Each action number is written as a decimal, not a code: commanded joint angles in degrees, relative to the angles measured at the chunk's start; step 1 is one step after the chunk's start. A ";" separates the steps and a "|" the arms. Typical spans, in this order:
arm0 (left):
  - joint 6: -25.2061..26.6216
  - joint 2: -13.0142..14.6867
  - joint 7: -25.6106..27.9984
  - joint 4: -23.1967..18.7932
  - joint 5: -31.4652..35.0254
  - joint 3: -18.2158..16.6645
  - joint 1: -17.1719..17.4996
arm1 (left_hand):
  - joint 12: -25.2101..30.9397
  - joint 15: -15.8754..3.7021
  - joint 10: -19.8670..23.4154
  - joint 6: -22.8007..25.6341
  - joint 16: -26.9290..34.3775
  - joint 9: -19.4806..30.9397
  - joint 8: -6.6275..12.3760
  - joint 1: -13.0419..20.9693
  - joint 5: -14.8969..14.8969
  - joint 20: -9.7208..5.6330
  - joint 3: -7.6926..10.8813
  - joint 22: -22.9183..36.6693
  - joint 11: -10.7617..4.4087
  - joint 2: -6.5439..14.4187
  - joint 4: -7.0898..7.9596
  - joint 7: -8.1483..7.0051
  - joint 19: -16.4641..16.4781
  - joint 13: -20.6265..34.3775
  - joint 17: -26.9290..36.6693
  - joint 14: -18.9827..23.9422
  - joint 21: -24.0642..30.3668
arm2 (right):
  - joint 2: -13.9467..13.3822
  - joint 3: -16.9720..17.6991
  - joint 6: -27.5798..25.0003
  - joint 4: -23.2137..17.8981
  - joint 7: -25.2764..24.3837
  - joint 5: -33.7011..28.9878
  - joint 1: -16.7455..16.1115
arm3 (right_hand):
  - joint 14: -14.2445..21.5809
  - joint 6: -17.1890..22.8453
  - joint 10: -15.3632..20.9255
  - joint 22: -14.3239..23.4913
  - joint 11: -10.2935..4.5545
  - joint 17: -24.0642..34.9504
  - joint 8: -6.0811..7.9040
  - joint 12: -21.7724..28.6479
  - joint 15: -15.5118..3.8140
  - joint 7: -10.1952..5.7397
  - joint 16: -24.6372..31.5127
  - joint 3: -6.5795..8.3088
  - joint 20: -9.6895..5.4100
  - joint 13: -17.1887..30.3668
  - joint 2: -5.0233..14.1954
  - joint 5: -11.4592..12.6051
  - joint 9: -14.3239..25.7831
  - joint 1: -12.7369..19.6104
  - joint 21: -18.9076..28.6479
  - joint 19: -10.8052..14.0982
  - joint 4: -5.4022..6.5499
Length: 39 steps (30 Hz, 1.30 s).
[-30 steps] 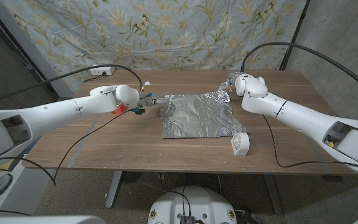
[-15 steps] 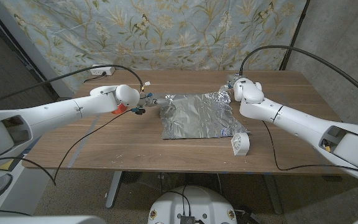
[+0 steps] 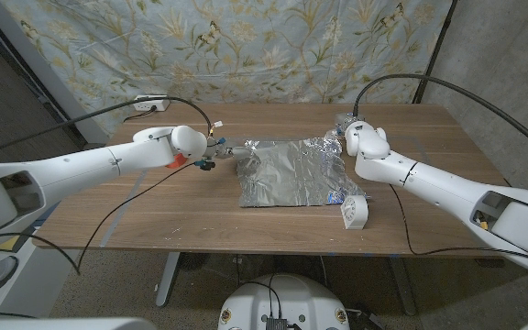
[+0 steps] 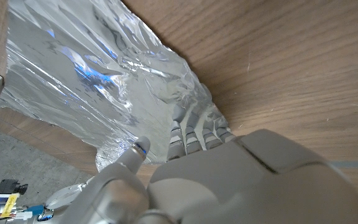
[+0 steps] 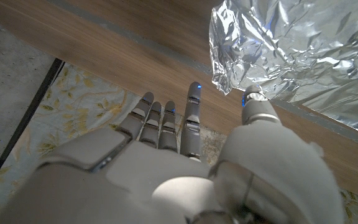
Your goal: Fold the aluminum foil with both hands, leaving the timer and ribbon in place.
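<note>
One sheet of foil (image 3: 289, 172) on the worktop (image 3: 154, 220); one white timer (image 3: 354, 213) by its near right corner; two robot hands, the left hand (image 3: 220, 153) and the right hand (image 3: 342, 126); one wall socket (image 3: 146, 105) behind.

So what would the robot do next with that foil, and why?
Probably close the right hand on the crumpled far corner of the foil. Its fingers are spread beside that corner, not gripping it, while the left hand already has its fingers on the other far corner.
</note>
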 commanded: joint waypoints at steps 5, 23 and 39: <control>2.56 0.86 0.48 -1.42 0.49 0.14 -0.13 | 0.32 0.06 -0.11 0.06 -0.15 0.09 -0.14 0.68 0.35 0.09 0.20 0.14 0.10 0.14 -0.53 -0.28 0.51 0.10 0.13 0.09 0.29 | -0.21 0.53 0.91 0.83 -0.29 -0.61 -0.72 | 1.20 2.00 1.16 0.35 -0.71 0.20 0.28 0.07 -0.76 -0.39 0.24 0.16 -0.19 0.13 -0.09 0.46 0.23 1.46 0.51 1.17 0.28; 2.14 0.11 0.26 -0.20 0.47 0.24 -0.30 | 0.33 0.06 -0.16 0.03 -0.15 0.10 -0.14 1.15 0.35 0.08 0.38 0.15 0.15 0.15 -1.11 -0.35 0.58 0.11 0.13 0.10 -0.03 | -0.86 0.65 -0.21 0.72 0.44 -1.19 -1.67 | 2.18 4.96 2.46 0.37 -1.34 0.20 0.78 -0.06 -1.39 -1.42 0.06 0.09 -0.61 0.12 -0.28 0.43 0.32 2.50 0.42 2.18 0.45; 1.67 -0.58 -0.17 0.53 0.26 0.37 -0.26 | 0.32 -0.03 -0.27 -0.03 -0.17 0.12 -0.15 1.53 0.34 0.07 0.46 0.16 0.03 0.12 -1.60 -0.35 0.67 0.11 0.14 0.04 -0.32 | 0.51 0.94 0.05 2.73 -2.86 -1.15 -2.13 | 4.91 11.00 5.29 0.41 -2.59 0.18 2.14 -0.14 -3.22 -3.47 0.16 0.27 -1.46 0.10 -0.23 0.45 0.58 5.04 0.53 4.58 0.40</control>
